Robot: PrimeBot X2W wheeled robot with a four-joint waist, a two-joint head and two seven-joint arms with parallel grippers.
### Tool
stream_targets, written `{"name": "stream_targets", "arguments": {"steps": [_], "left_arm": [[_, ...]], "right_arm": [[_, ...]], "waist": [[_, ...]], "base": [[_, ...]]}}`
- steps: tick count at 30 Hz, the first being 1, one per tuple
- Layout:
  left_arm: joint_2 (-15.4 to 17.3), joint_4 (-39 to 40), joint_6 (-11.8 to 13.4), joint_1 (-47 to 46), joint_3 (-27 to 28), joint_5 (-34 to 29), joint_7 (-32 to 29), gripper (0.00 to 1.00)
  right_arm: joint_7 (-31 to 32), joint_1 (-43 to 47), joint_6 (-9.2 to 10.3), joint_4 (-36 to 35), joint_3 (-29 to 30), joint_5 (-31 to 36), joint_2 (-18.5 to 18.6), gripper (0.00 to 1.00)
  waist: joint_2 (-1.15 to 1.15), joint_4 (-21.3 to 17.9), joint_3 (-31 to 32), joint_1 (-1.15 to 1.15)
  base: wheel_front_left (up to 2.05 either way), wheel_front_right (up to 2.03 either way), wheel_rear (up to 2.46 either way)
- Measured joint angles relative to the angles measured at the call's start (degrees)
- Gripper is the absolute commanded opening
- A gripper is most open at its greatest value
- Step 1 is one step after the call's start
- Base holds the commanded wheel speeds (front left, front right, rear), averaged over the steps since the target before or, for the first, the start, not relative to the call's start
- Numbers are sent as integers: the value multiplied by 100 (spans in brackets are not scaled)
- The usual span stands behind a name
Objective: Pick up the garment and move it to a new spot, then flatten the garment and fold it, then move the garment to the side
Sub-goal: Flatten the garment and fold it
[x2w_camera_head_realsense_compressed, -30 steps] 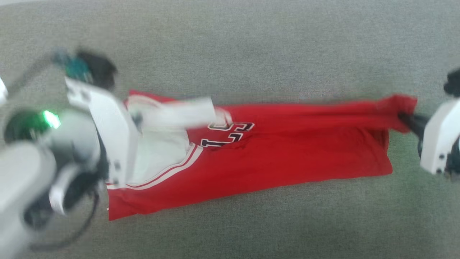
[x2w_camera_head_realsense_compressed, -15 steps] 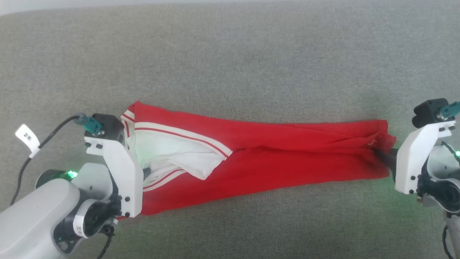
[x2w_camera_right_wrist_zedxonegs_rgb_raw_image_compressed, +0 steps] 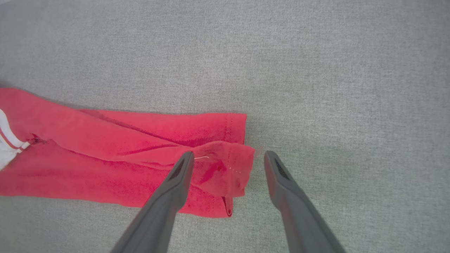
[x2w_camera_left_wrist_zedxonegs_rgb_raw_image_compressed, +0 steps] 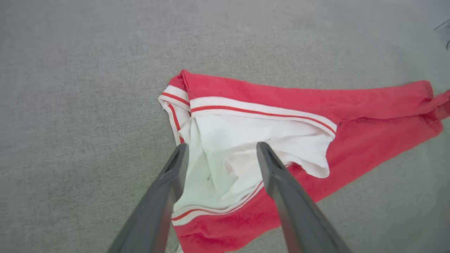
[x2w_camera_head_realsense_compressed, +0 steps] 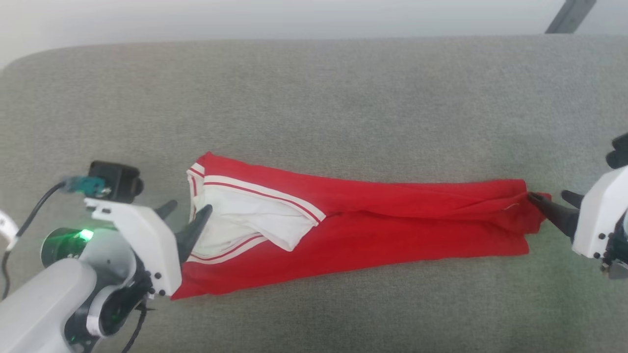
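The garment [x2w_camera_head_realsense_compressed: 392, 220], red with a white lining and red-and-white striped trim, lies folded into a long strip across the grey cushion. My left gripper [x2w_camera_head_realsense_compressed: 190, 207] stands open over its white end, holding nothing. In the left wrist view, the left gripper [x2w_camera_left_wrist_zedxonegs_rgb_raw_image_compressed: 222, 146] has its fingers spread above the white cloth of the garment [x2w_camera_left_wrist_zedxonegs_rgb_raw_image_compressed: 369, 116]. My right gripper [x2w_camera_head_realsense_compressed: 548, 195] is open at the red hem end. The right wrist view shows the right gripper [x2w_camera_right_wrist_zedxonegs_rgb_raw_image_compressed: 229, 153] straddling a rumpled hem corner of the garment [x2w_camera_right_wrist_zedxonegs_rgb_raw_image_compressed: 105, 151]. The lettering is hidden.
The grey fabric cushion [x2w_camera_head_realsense_compressed: 314, 108] extends well beyond the garment on every side, with its far edge and a rounded corner at the upper left. A dark bar [x2w_camera_head_realsense_compressed: 571, 14] shows past the far edge at the upper right. A cable [x2w_camera_head_realsense_compressed: 29, 215] trails from my left wrist.
Both grippers have opened and let go of the garment ends they held shut. The far half was folded over, hiding the lettering. The head camera has tilted, bringing the cushion's far edge into view.
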State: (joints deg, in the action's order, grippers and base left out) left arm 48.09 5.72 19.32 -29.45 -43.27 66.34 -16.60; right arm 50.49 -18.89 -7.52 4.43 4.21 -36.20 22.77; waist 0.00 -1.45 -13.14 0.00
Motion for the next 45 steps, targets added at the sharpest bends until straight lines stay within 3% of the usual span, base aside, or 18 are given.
{"name": "stream_targets", "arguments": {"steps": [10, 16, 20, 21, 22, 23, 35, 45], "left_arm": [[-177, -405, -52, 735, 554, -134, 1750, 100], [-423, -884, -280, 1031, 820, -208, 2782, 100], [-661, -1220, -476, 1167, 1063, -272, 3075, 100], [-733, -1301, -542, 1206, 1134, -293, 3106, 100], [-811, -1380, -615, 1249, 1232, -331, 3129, 100], [-898, -1468, -683, 1268, 1312, -392, 3141, 100], [-1931, -2080, -1553, 1750, 2809, -1532, 3158, 100], [-2465, -2219, -2143, 1959, 3559, -2359, 3158, 100]], "right_arm": [[308, 104, 0, 386, 298, 58, -146, 100], [356, -91, 0, 936, 131, 13, -129, 100], [348, -287, 1, 1394, -118, -63, -76, 100], [348, -342, 3, 1474, -216, -87, -29, 92], [356, -399, 3, 1550, -332, -126, 25, 30], [354, -428, 3, 1596, -439, -219, 67, 0], [-27, -647, -3, 1931, -611, -875, 345, 0], [-296, -642, -2, 2231, -10, -967, 893, 0]], "waist": [[0, 262, 75, 0], [0, 470, -9, 0], [0, 589, -61, 0], [0, 615, -70, 0], [0, 643, -79, 0], [0, 671, -87, 0], [0, 756, -101, 0], [0, 560, -124, 0]], "base": [[0, 0, 0], [0, 0, 0], [0, 0, 0], [0, 0, 0], [0, 0, 0], [0, 0, 0], [0, 0, 0], [0, 0, 0]]}}
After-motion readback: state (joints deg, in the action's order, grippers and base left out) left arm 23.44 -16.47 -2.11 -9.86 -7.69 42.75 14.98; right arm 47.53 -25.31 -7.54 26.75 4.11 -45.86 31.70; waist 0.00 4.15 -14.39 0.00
